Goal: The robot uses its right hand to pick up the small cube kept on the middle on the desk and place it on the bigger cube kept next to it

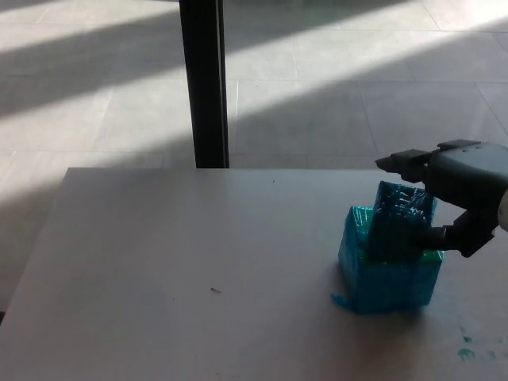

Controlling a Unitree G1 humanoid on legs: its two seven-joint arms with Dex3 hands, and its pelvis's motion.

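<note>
The bigger cube (389,278), wrapped in shiny teal tape, stands on the white desk (182,270) at the right. The small teal cube (406,205) rests on its top, toward the front. My right hand (460,186) comes in from the right edge, just beside the small cube. Its upper fingers (403,161) reach out above the small cube without closing on it, and the thumb (436,233) lies low at the cube's right side. The hand looks open. My left hand does not show.
A black pillar (202,79) rises behind the desk's far edge, with sunlit tiled floor beyond. Green smears (467,349) mark the desk's near right corner. A tiny red speck (214,290) lies mid-desk. A loose tape flap (341,302) sticks out at the big cube's base.
</note>
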